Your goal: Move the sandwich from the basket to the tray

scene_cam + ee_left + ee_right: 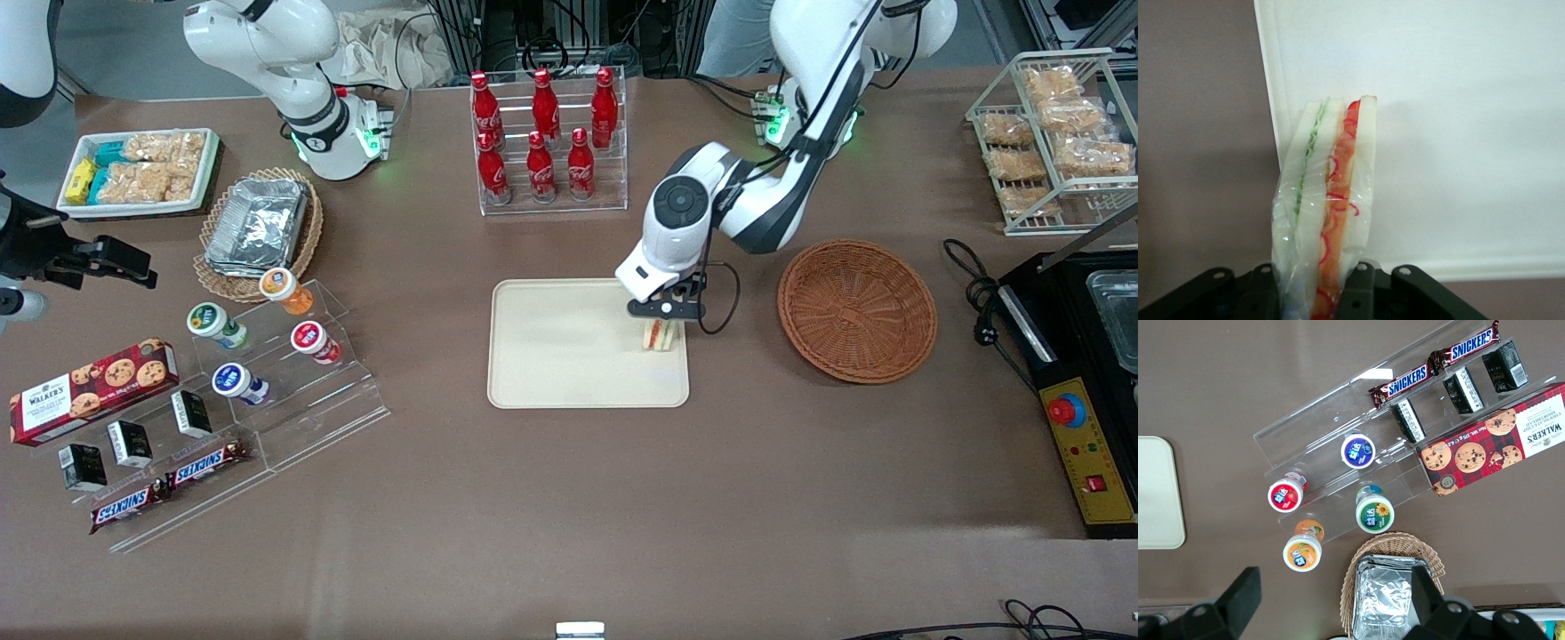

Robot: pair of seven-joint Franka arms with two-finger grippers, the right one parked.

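From the front view I can't see my gripper (662,322) fingers properly: the black finger mount and the wrist housing cover them, and only the lower end of the sandwich (659,335) pokes out beneath. Whether the sandwich rests on the tray (569,356) or hangs just above it I cannot tell from either view.

My left wrist view fills in what the front one hides. There the sandwich (1328,200) stands on edge in clear wrap, with 2 filling layers showing, a green one and an orange-red one between white bread slices. Its base is cut off at the frame edge, so the contact spots themselves are out of sight. The 2 black fingers (1361,287) sit tight against its 2 flat sides, so the gripper (1313,293) is clamped on the sandwich. The tray's (1458,100) raised rim runs directly under the wedge, with brown tabletop next to it.

The front view alone shows the reddish-brown wicker basket (857,310), with nothing in it, beside the tray toward the working arm's end of the table, and places the sandwich over the tray's edge nearest that basket.
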